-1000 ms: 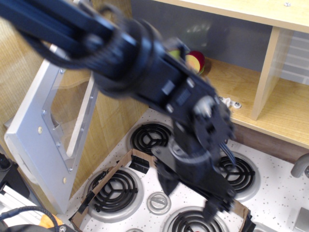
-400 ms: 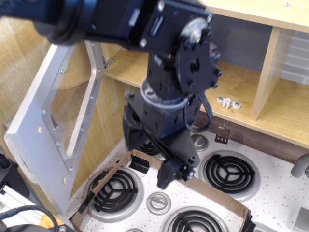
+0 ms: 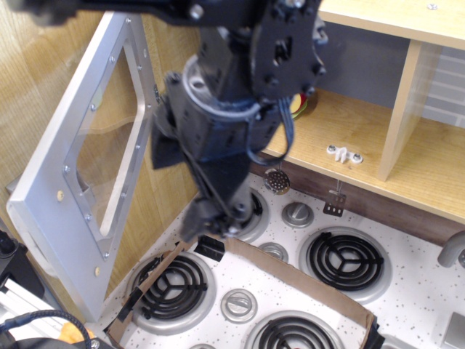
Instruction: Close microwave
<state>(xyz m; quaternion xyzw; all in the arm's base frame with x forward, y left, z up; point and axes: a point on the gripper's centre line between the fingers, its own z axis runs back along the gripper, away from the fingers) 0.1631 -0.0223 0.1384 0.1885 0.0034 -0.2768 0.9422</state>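
The microwave's open door [image 3: 45, 195] is a silver-grey frame with a clear window [image 3: 102, 142]. It stands swung out at the left, in front of the wooden wall. The microwave's body, clock and buttons are not visible. My black gripper [image 3: 183, 190] hangs from the arm in the middle of the view, just right of the door's hinged edge. Its jaws are spread apart with nothing between them. One finger [image 3: 163, 150] lies close to the door edge, and I cannot tell whether it touches. The other finger [image 3: 209, 218] points down at the stove.
Below is a white stovetop with black coil burners [image 3: 172, 287] and round knobs [image 3: 239, 304]. A cardboard strip [image 3: 290, 273] lies across it. A wooden shelf [image 3: 378, 156] with a white hook [image 3: 343, 154] runs behind it. A red-yellow object [image 3: 303, 104] peeks out behind the arm.
My arm has swung up and left from over the stove toward the door's edge, and the wrist has turned. The door has not visibly moved.
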